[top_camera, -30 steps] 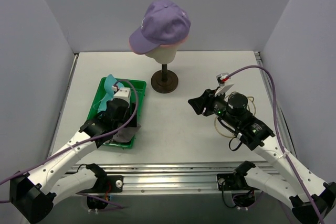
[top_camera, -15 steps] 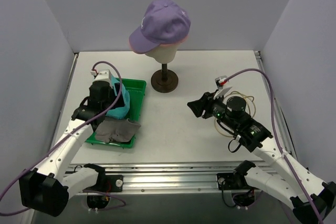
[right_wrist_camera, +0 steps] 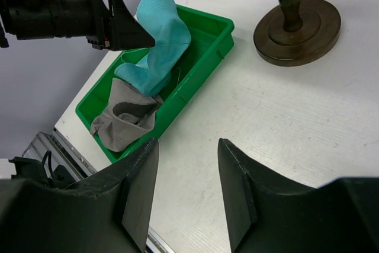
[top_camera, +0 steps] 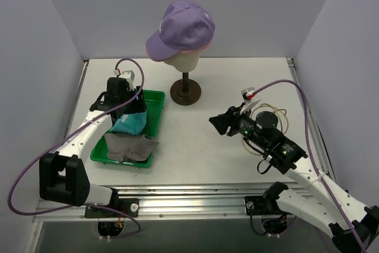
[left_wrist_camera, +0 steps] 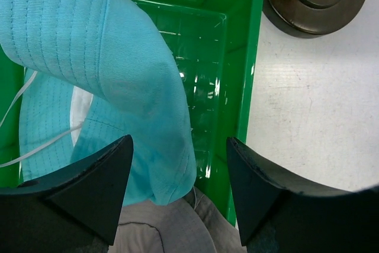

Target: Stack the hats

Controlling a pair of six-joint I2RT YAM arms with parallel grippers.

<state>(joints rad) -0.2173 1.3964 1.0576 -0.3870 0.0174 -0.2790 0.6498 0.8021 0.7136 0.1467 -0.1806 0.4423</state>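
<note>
A lavender cap (top_camera: 183, 25) sits on the mannequin head, with a pink cap's edge (top_camera: 198, 47) showing under it. The teal bucket hat (top_camera: 130, 124) lies crumpled in the green tray (top_camera: 155, 96), one fold standing up. The grey bucket hat (top_camera: 131, 146) lies at the tray's near end. My left gripper (top_camera: 131, 106) hangs over the tray's far part, open; in its wrist view the teal hat (left_wrist_camera: 118, 69) runs between the spread fingers and against the left one, above the grey hat (left_wrist_camera: 172, 229). My right gripper (top_camera: 214, 121) is open and empty over bare table right of the tray.
The cream mannequin head (top_camera: 180, 58) stands on a dark round stand (top_camera: 185, 92) at the table's back middle, close to the tray's far right corner (left_wrist_camera: 249, 4). Grey walls close in left, right and behind. A metal rail runs along the near edge.
My left arm swung from the tray's middle to its far part. The teal hat still lies in the tray. The right gripper crept slightly left.
</note>
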